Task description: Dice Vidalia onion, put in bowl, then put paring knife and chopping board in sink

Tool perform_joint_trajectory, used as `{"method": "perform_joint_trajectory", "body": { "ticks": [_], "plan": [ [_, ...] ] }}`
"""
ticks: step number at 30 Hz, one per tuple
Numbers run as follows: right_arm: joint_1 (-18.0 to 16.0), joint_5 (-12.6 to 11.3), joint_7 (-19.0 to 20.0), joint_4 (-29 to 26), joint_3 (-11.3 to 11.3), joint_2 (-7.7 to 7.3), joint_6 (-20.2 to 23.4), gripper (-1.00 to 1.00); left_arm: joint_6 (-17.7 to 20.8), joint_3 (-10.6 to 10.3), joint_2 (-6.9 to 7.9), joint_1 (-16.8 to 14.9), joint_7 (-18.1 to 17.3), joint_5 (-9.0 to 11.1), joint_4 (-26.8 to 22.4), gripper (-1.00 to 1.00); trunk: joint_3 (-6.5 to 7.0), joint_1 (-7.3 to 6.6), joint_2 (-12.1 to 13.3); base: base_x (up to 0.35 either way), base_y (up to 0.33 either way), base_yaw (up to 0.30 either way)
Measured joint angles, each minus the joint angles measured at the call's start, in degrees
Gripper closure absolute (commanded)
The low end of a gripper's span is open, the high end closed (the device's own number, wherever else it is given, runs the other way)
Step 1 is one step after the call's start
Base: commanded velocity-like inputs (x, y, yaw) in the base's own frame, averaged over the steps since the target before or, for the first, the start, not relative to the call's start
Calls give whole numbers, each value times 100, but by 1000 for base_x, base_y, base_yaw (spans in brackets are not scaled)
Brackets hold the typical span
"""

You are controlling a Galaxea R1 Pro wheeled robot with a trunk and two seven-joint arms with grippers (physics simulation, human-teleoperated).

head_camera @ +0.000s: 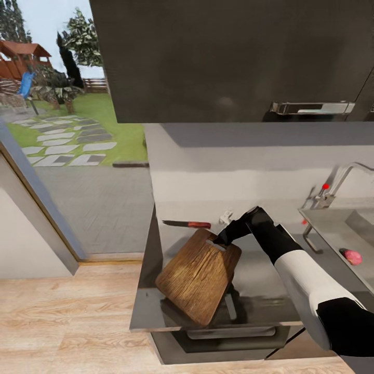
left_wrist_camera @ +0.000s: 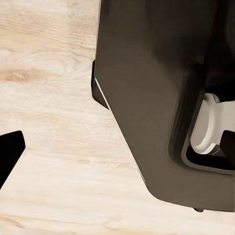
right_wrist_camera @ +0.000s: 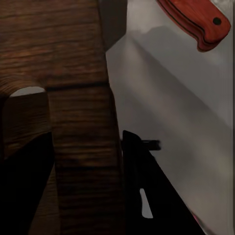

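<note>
Head view has the right hand (head_camera: 224, 240) pinching the chopping board (head_camera: 198, 276) by its handle end, tilted up off the counter (head_camera: 259, 291); thin grip there, so it could swing or slip, maybe bumping the paring knife (head_camera: 186, 224); Vidalia onion (head_camera: 352, 256) sits in the sink (head_camera: 332, 228); can't tell the left hand's state.

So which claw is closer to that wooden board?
The right. The right claw is clamped on the chopping board at its handle-hole end, tilting it up off the countertop. The left claw hangs low over the wooden floor, away from it.
</note>
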Motion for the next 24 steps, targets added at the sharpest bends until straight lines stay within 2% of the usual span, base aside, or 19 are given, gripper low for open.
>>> {"method": "perform_joint_trajectory", "body": {
  "ticks": [24],
  "plan": [
    [0, 0, 1, -6, 0, -10, 1, 100, 0, 8, 0, 0, 0, 3, -3, -100, 222, 0, 0, 0, 0, 0]
  ]
}}
